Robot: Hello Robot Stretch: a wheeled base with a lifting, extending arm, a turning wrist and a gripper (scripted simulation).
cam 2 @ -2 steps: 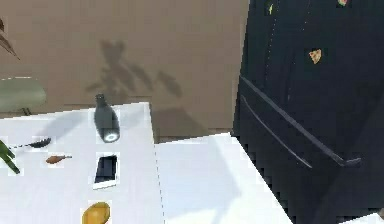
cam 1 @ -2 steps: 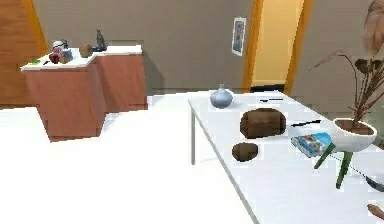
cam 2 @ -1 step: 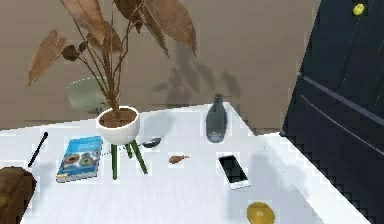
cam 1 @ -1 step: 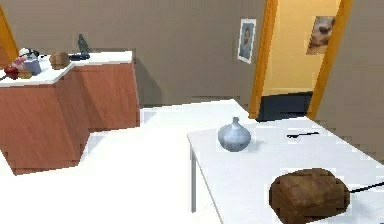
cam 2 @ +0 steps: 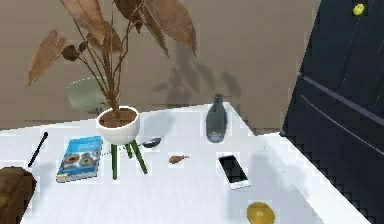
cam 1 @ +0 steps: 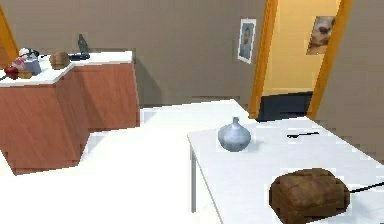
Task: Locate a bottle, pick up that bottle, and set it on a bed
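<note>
Clutter is what worries me on this white table (cam 2: 170, 195). Nearest the robot lie a yellow disc (cam 2: 260, 213) and a phone (cam 2: 233, 169), with a blue book (cam 2: 80, 157) and a black pen (cam 2: 38, 149) off toward the arm side view's left. An arm reaching out low across them could, I think, sweep the phone or the disc off the table.

Farther out a potted plant (cam 2: 118, 120) stands on thin green legs, its broad brown leaves spreading overhead. A small dark bowl (cam 2: 152, 142) and a brown scrap (cam 2: 178, 157) lie near its feet. A knock to those legs would likely topple the whole plant.

The bottle (cam 2: 216, 119), grey-blue, tall and narrow, stands upright close to the table's far edge, to the right of the plant. A nudge at its neck rather than a square grip on its body could tip it off the back. The gripper's state I cannot tell, nor how the arm lines up with the bottle.

In the forward view a round grey vase (cam 1: 234, 134) sits on the same table beyond a brown loaf (cam 1: 310, 193). It is close in colour to the bottle and might be taken for it. I see no bed, so the carry probably runs through the orange doorway (cam 1: 262, 60), where a loose grip could fail.
</note>
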